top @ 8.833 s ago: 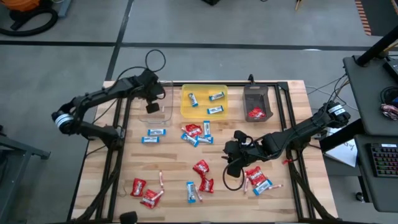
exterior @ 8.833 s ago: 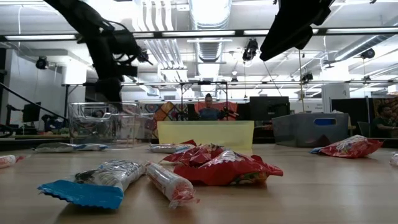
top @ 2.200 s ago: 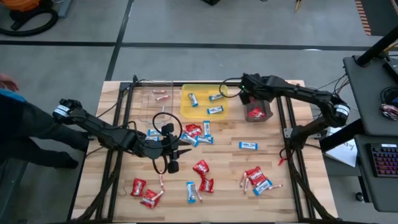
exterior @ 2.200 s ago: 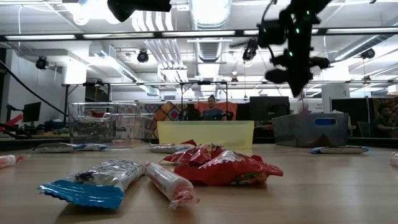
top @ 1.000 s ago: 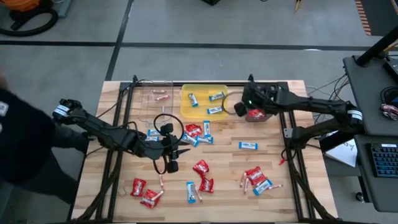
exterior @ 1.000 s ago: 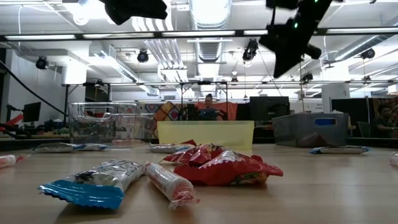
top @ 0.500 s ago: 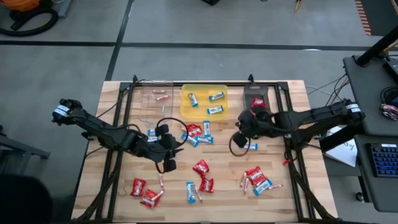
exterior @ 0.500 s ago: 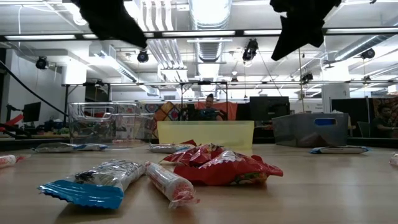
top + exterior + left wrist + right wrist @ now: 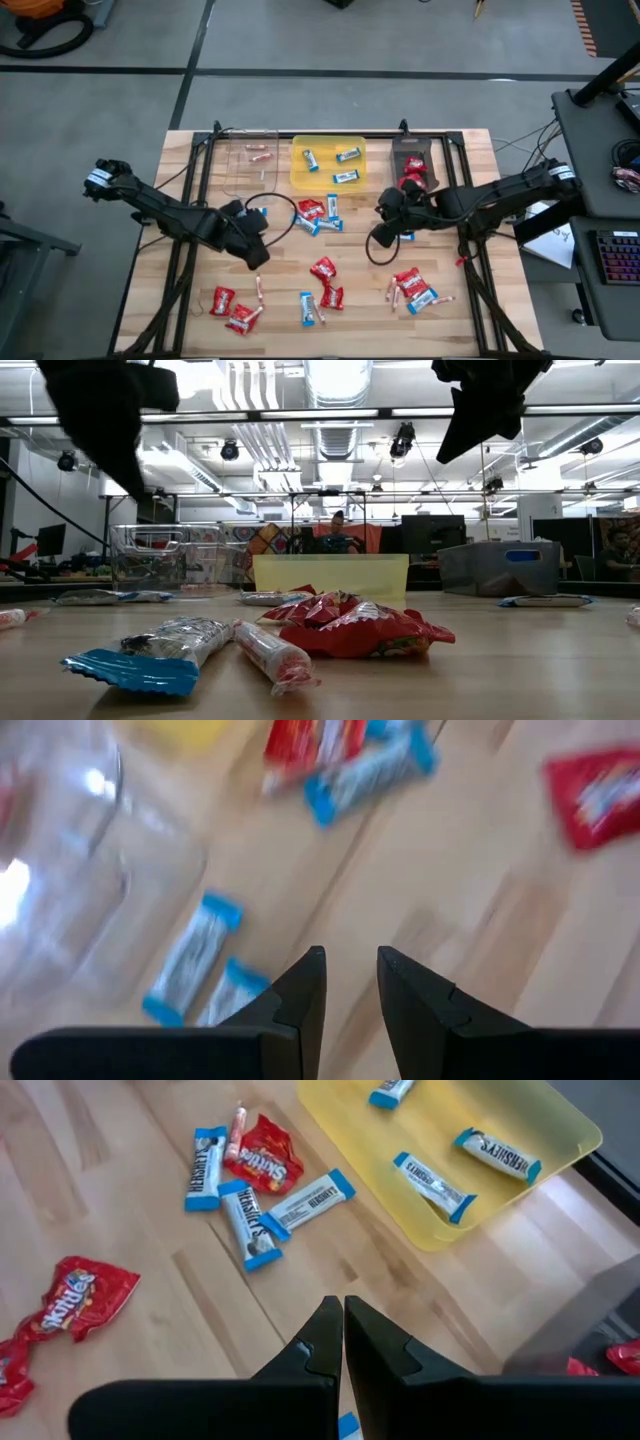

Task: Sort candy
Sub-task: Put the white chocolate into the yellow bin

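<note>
Yellow plastic at the upper centre of the high view: a yellow tray (image 9: 300,178) with three blue-and-white bars (image 9: 346,176) inside. To its left, a clear tray (image 9: 232,170) with two pinkish sticks (image 9: 258,149). To its right, a dark tray (image 9: 411,147) with at least two red packets (image 9: 417,166).

Loose on the wooden table (image 9: 360,325), at mid-frame and below:
- Red packets: six counted, one in the central cluster and five across the lower half.
- Blue-and-white bars: about nine, several overlapping, so no exact count.
- Pinkish sticks: at least three, hard to count.

Left gripper (image 9: 256,252) (image 9: 350,960) left of centre, above bare wood; jaws parted by a narrow gap, gripping nothing. Two blue-and-white bars lying just beside it, near the clear tray.

Right gripper (image 9: 384,207) (image 9: 343,1304) right of centre, below the dark tray; jaws pressed together, gripping nothing. Beyond its fingertips in the right wrist view, a cluster of three bars, one red packet and one stick.

Pale wood planks with a black frame laid across; grey concrete floor (image 9: 300,40) around. In the low view, an open workshop with ceiling lights (image 9: 335,380) and a person (image 9: 335,532) far back at centre.
</note>
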You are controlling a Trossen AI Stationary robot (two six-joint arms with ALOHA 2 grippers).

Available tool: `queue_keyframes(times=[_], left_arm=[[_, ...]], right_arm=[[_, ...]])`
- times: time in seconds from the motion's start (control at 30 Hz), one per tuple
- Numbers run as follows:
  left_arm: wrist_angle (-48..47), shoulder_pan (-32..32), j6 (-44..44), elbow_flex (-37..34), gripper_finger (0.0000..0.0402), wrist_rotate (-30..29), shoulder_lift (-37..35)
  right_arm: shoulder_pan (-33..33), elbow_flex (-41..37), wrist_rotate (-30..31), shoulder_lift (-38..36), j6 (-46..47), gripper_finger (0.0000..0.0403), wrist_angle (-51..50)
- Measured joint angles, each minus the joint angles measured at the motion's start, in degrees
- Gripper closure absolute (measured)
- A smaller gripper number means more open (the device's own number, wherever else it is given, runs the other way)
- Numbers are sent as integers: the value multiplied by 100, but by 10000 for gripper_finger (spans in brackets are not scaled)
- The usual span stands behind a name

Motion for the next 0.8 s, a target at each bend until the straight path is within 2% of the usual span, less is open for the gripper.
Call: queue_keyframes(times=[0.1,0.37,0.8], left_arm=[[-331,4,-446,-68,324,288,1],[-490,111,-1406,-277,324,303,157],[-584,470,-1652,-351,324,301,1702]], right_arm=[[0,0,-1,10,-1,394,4],[0,0,3,10,10,394,24],[-2,-13,5,10,-1,394,136]])
